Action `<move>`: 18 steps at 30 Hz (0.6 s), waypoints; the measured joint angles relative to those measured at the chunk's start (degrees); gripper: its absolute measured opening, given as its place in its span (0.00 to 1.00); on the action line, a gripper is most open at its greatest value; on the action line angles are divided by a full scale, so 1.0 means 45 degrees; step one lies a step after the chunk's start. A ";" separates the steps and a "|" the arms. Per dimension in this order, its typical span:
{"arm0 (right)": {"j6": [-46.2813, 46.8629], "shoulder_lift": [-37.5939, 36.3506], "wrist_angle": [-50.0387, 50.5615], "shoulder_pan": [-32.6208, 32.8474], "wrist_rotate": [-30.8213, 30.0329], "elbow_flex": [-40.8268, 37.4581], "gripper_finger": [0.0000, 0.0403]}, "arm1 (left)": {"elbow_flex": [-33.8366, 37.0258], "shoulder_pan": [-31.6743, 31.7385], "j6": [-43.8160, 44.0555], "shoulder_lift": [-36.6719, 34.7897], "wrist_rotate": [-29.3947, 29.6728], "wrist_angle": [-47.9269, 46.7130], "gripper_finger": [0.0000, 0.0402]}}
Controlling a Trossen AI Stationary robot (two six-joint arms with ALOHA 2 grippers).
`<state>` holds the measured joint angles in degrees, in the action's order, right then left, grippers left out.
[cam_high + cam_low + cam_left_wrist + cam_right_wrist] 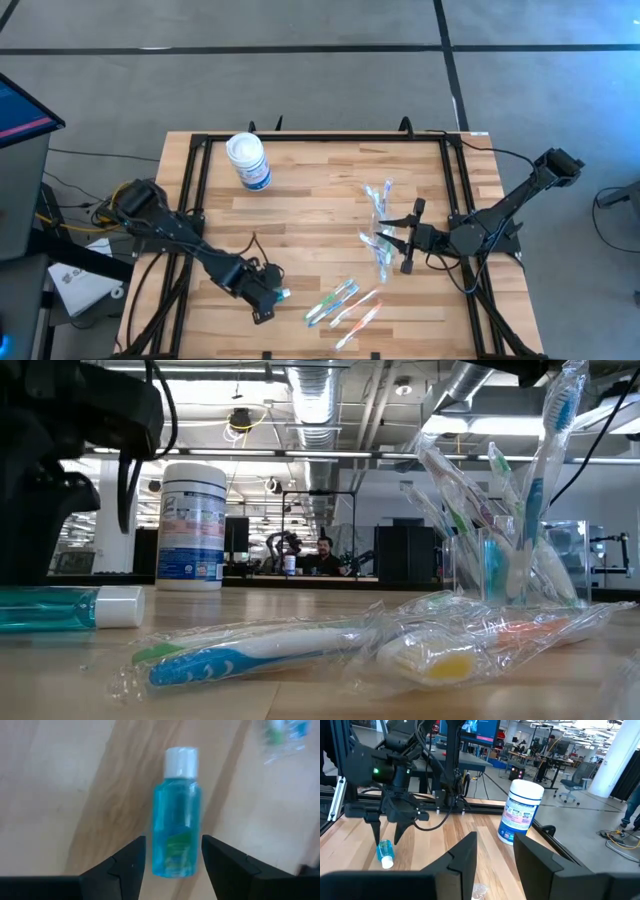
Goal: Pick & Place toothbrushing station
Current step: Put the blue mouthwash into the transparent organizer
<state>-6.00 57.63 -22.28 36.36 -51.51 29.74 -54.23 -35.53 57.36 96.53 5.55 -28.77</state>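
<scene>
my left hand point(172, 865) hung spread astride the teal bottle point(175, 827) lying flat on the worktop point(60, 795), not pinching it; right hand point(495, 855) waited, parted, empty.

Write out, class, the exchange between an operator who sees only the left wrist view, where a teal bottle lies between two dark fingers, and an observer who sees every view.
Operator: My left end effector sits open astride the bottle. Where is the cup?
Observer: The cup stands toward the table's right, holding upright brushes, close to the right end effector.
Operator: What lies between the bottle and the cup?
Observer: Wrapped brushes lie flat on the wood, just right of the bottle.
</scene>
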 joint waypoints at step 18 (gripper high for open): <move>0.0000 0.0000 0.0096 0.0000 0.0000 0.0000 0.29 | -0.0042 0.0160 -0.0597 0.1239 -0.0324 0.0262 0.41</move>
<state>-6.00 57.63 -21.85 36.36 -51.51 29.74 -54.41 -34.81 54.68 102.10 4.10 -27.60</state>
